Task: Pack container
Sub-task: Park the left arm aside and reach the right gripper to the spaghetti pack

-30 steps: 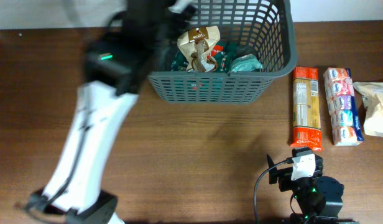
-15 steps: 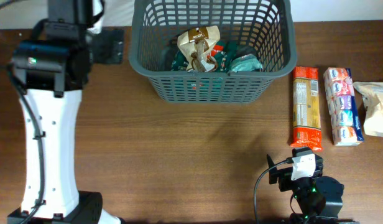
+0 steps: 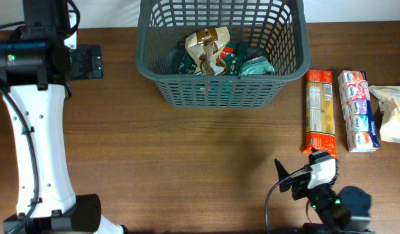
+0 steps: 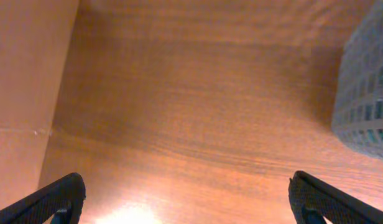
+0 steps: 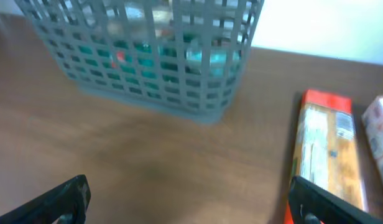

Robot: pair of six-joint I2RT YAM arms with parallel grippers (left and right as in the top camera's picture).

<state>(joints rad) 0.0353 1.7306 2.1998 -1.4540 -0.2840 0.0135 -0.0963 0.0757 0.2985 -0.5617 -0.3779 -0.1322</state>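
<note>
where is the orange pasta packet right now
In the overhead view the pasta packet lies on the table just right of the basket, beside the pink-and-blue pack.

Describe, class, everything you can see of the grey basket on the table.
The basket is dark grey, plastic by its look, rectangular with a rounded rim and lattice-slotted walls. It stands upright on the brown wooden table, at the far side, with its far edge cut off in the overhead view. Inside lie a tan bag and green packets. Only the table and those contents appear to touch it.
</note>
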